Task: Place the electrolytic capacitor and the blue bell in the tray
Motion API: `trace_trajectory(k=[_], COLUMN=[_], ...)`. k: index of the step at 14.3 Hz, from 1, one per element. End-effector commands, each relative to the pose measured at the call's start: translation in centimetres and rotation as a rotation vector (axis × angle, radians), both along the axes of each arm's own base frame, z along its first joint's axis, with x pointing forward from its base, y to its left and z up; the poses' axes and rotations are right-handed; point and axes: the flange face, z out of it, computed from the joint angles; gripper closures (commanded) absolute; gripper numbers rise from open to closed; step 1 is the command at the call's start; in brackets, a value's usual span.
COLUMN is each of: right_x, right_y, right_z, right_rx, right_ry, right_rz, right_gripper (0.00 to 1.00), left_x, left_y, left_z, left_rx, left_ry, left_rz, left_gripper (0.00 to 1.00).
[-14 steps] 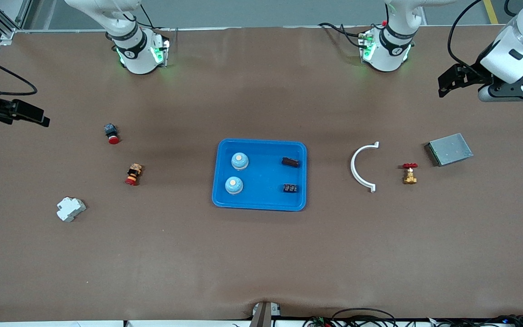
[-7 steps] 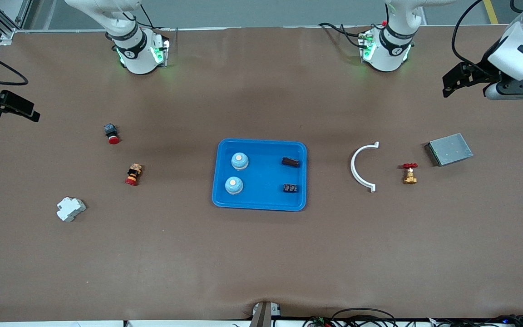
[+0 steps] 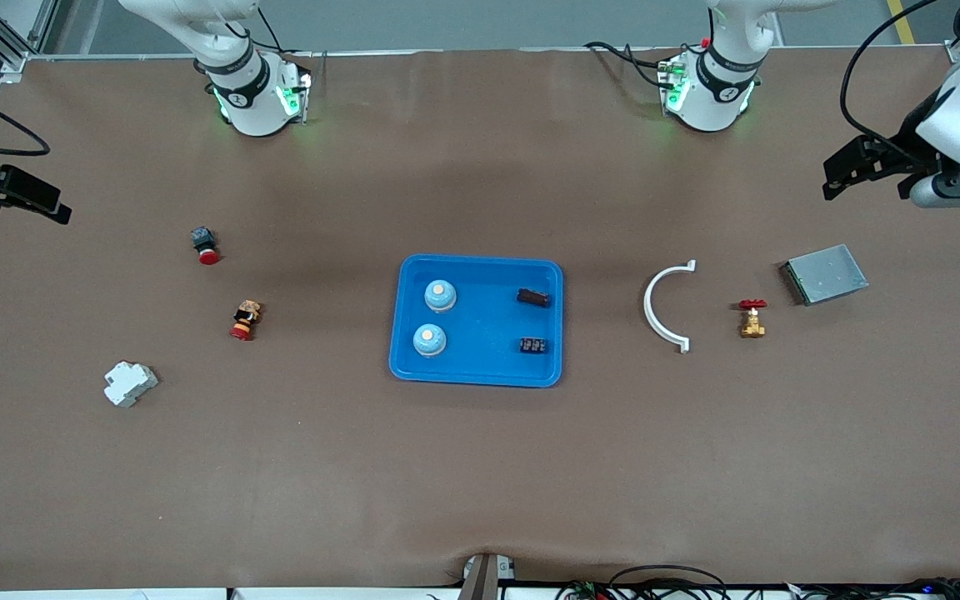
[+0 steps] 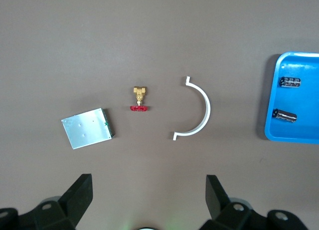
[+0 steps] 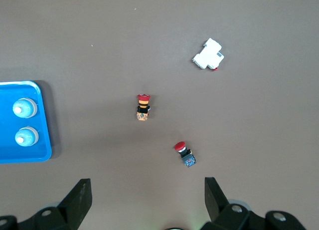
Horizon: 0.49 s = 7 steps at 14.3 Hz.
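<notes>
Moved since the earlier frames: both arms have drawn outward and away from the middle of the surface; the objects lie as they did.

Item 1. Bright blue shallow rectangular plastic tray with rounded corners and raised rim [image 3: 477, 377], at the centre of the brown paper-covered surface [image 3: 480, 483]. Contents: four pieces.

Item 2. Two pale blue dome-shaped bells with white buttons, one at the tray's 10 o'clock [image 3: 440, 295], one at its 8 o'clock [image 3: 429, 339]. Judged light, rigid, smooth on the dome; a hold low across the base rim would slip least.

Item 3. Two small dark cylindrical electrolytic capacitors, lying flat, one at the tray's 2 o'clock [image 3: 533, 297], one at its 4 o'clock [image 3: 532, 345]. Judged very light, stiff, prone to roll; best taken across the body, sparing the leads.

Item 4. Left pincer [image 3: 842, 171], over the left arm's end of the surface, fingers spread wide, holding nothing.

Item 5. Right pincer [image 3: 30, 202], over the right arm's end, likewise spread and holding nothing.

Assessment: all task pieces appear to rest inside the tray; nothing seems left to carry.
</notes>
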Motion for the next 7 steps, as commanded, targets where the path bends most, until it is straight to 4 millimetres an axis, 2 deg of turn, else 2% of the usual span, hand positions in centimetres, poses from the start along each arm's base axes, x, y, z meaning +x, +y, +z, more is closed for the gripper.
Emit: trace_trajectory(k=[1, 7], right_x=[-0.52, -0.48], right_y=[-0.92, -1.09], right_z=[0.81, 0.93], right_rx=[-0.012, 0.002], right_ry=[-0.008, -0.015], right_rz=[-0.023, -0.029], right_gripper=[0.00, 0.00], left_x=[0.56, 0.40], left_y=[0.04, 0.05], left_z=[0.76, 0.94], left_rx=[0.010, 0.011], left_ry=[-0.008, -0.007], left_rz=[-0.007, 0.006], left_gripper=[0.00, 0.00])
